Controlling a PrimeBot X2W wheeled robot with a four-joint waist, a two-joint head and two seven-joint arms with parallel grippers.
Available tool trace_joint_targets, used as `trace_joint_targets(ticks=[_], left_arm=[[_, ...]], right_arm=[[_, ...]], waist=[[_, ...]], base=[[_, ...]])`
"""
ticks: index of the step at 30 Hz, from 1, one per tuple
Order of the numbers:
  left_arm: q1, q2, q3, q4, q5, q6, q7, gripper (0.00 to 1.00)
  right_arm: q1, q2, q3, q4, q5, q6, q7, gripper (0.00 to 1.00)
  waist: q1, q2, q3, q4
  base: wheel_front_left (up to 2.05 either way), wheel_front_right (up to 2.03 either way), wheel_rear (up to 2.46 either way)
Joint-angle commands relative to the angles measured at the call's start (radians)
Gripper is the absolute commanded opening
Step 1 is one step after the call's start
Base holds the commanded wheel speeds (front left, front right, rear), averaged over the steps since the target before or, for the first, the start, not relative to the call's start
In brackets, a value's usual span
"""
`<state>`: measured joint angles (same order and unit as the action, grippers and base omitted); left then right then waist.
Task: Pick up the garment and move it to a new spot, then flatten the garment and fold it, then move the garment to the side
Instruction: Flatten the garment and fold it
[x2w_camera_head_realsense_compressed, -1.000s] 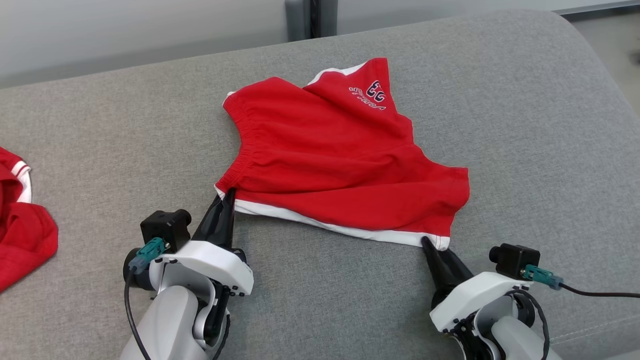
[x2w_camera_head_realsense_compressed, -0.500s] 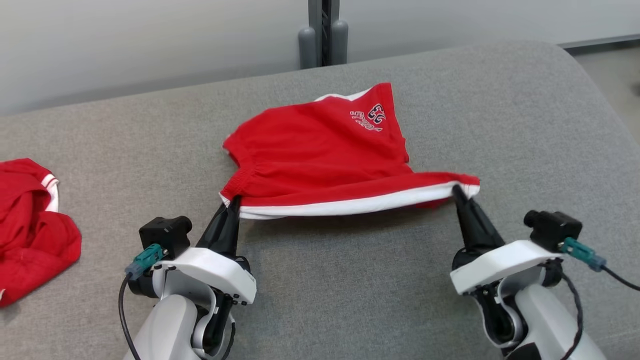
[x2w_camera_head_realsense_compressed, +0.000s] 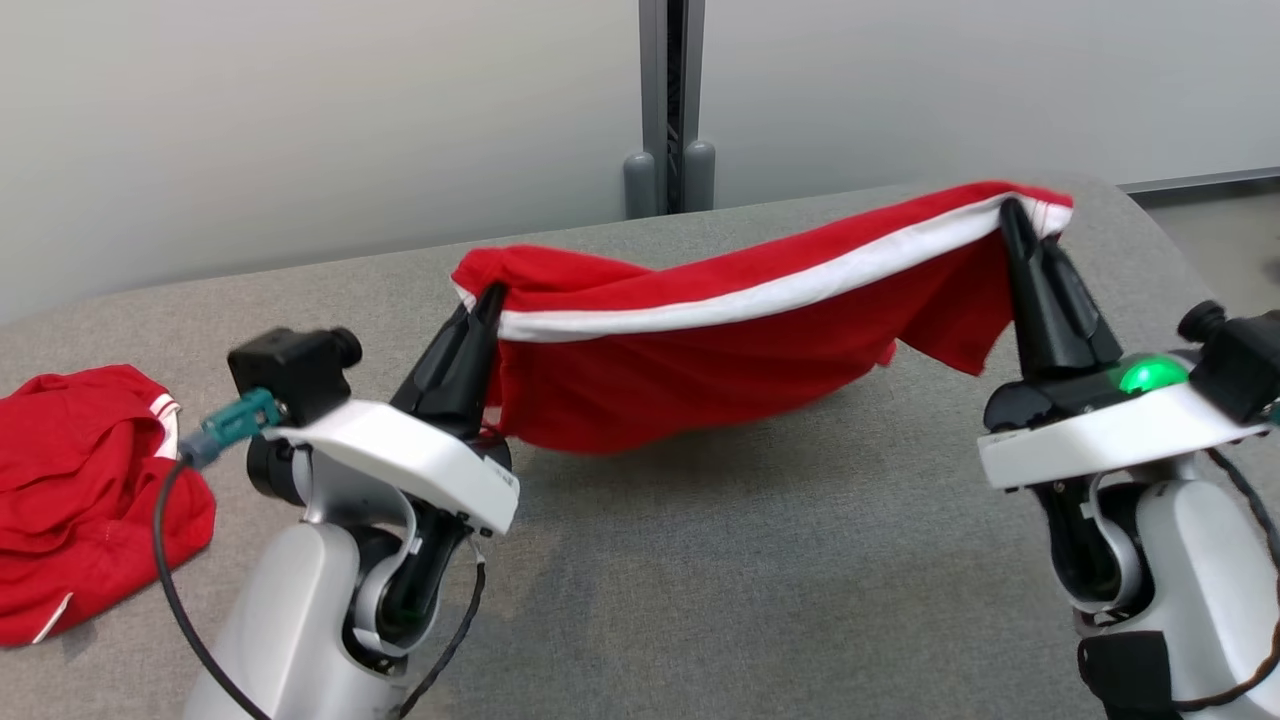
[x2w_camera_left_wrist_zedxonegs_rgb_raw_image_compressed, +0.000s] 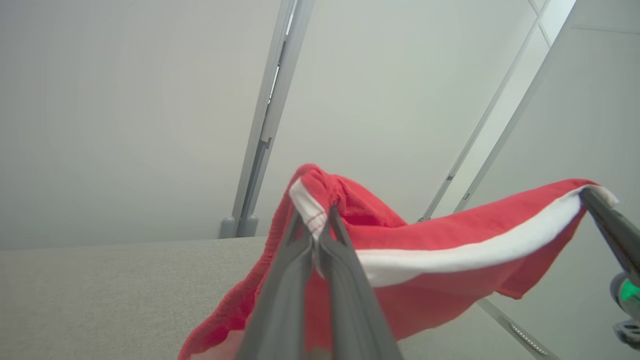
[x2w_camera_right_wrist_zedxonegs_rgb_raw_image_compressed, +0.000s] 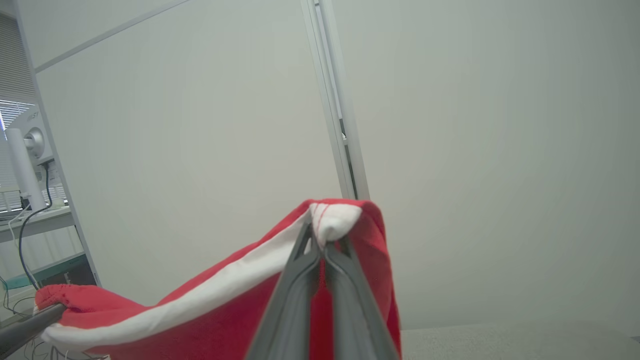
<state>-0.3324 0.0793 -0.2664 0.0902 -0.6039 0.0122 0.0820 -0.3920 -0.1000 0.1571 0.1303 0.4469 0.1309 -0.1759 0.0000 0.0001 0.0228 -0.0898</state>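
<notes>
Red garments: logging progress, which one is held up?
The garment stretched between the left gripper and right gripper; the other garment lies crumpled at far left.

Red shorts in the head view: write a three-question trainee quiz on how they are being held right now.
1. True or false: the red shorts lie flat on the grey cushion.
2. Where do the left claw and the right claw pinch the shorts?
A. along the white-trimmed edge
B. on a printed logo
C. on a drawstring
3. Fill in: the other red garment lies on the cushion to the robot's ____.

Key
1. False: they hang stretched between the two shut claws.
2. A
3. left
</notes>
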Motion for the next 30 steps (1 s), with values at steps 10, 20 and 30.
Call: trace_joint_targets(ticks=[10,20,30], left_arm=[[-0.283,0.022,0.063,-0.098,-0.181,0.088,0.364,0.00],[-0.890,0.042,0.110,0.200,-0.118,0.138,0.382,0.00],[-1.149,0.023,0.166,0.548,-0.094,0.043,0.054,0.00]], right_arm=[[-0.257,0.009,-0.068,-0.117,-0.034,0.000,0.227,0.00],[-0.843,0.012,-0.056,0.220,-0.002,0.000,0.179,0.00],[-1.029,0.042,-0.010,0.496,0.069,0.000,-0.065,0.00]], waist=[[0.0000,-0.0001,0.106,-0.006],[0.0000,-0.0001,0.395,-0.064],[0.0000,-0.0001,0.533,-0.092]], base=[[0.00,0.00,0.00],[0.00,0.00,0.00],[0.00,0.00,0.00]])
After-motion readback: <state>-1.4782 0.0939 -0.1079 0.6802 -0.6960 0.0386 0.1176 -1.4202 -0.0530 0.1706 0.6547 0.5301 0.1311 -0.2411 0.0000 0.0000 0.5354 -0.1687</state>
